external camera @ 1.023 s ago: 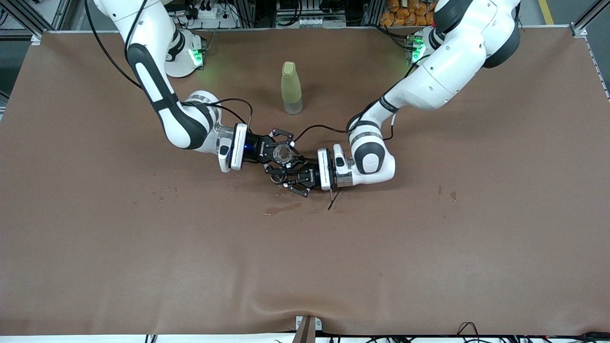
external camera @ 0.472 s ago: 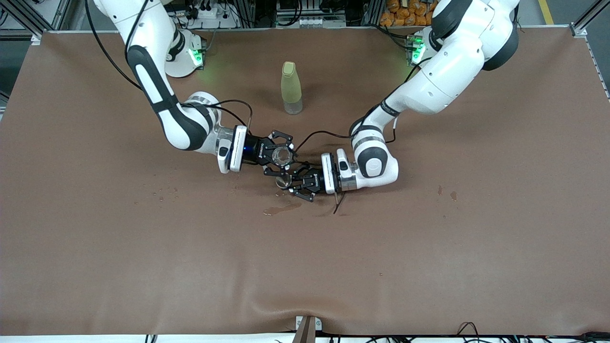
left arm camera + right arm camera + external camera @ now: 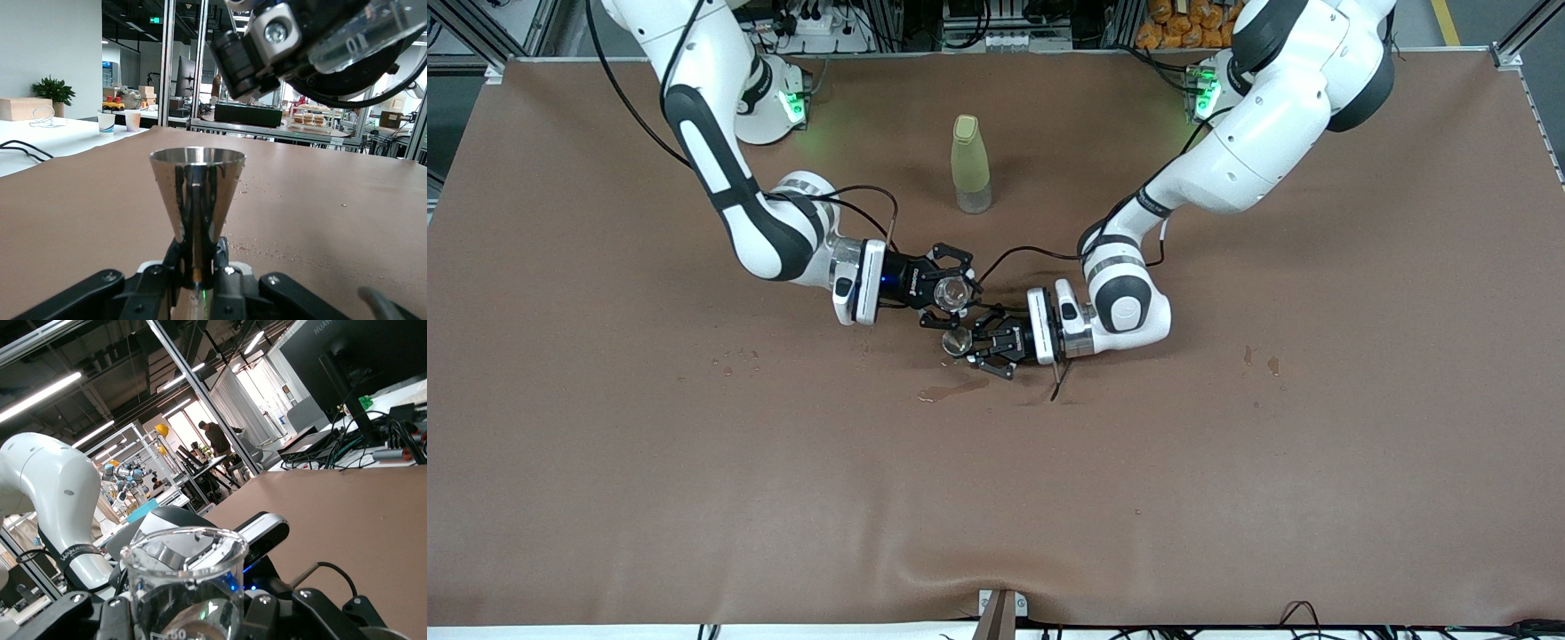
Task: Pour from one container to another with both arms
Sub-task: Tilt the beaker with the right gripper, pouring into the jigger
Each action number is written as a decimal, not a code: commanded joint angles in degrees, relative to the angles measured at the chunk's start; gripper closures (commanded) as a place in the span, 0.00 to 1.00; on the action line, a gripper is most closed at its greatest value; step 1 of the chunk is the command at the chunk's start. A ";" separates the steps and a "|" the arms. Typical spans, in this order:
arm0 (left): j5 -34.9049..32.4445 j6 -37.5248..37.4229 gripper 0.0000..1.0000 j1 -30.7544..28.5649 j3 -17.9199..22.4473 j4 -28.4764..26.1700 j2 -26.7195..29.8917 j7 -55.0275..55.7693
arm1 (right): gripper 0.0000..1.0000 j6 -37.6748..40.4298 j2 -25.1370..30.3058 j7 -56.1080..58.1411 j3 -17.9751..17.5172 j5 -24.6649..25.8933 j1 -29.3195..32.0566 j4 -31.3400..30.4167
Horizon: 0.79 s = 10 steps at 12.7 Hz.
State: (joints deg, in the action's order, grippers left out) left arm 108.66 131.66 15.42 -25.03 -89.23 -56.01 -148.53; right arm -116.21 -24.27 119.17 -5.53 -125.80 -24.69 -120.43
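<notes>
A clear glass beaker (image 3: 953, 290) stands upright in my right gripper (image 3: 951, 292), which is shut on it over the middle of the table. In the right wrist view the beaker (image 3: 183, 583) fills the space between the jaws of the right gripper (image 3: 183, 613). My left gripper (image 3: 963, 343) is right beside it, shut on a small metal cone-shaped jigger (image 3: 958, 341). The left wrist view shows the jigger (image 3: 197, 193) upright, wide mouth up, its narrow stem pinched by the left gripper (image 3: 197, 260). The right gripper's black body (image 3: 313, 47) hangs just above and beside it.
A capped yellow-green bottle (image 3: 970, 164) stands nearer the arms' bases than the grippers. A wet patch (image 3: 951, 389) lies on the brown table cover (image 3: 694, 489) just nearer the front camera than the grippers. Small drops (image 3: 1259, 360) mark the cover toward the left arm's end.
My left hand has turned about its wrist and shifted slightly with the jigger, staying next to the beaker. The right arm has hardly moved.
</notes>
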 commanded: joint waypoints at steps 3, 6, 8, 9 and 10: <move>2.08 0.17 1.00 1.19 0.06 0.99 -0.41 -1.59 | 1.00 0.11 0.28 -7.98 -0.27 -1.29 -0.09 -0.15; 3.22 0.17 1.00 1.28 0.06 0.99 -0.24 -1.59 | 1.00 0.11 0.46 -11.85 -0.27 -1.20 -0.36 -0.15; 3.14 0.09 1.00 1.19 0.15 0.99 -0.24 -1.67 | 1.00 0.20 0.63 -14.57 -0.27 -1.20 -0.36 -0.42; 3.05 -0.09 1.00 1.02 0.07 0.99 -0.24 -1.68 | 1.00 0.20 0.89 -16.24 -0.27 -1.20 -0.44 -0.51; 2.87 -0.18 1.00 0.84 0.06 0.99 -0.06 -1.68 | 1.00 0.28 0.90 -17.56 -0.27 -1.11 -0.45 -0.51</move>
State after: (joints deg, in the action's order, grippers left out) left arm 109.82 131.65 16.04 -25.06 -89.04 -56.01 -148.54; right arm -116.06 -24.30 104.44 -5.80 -125.81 -24.71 -120.48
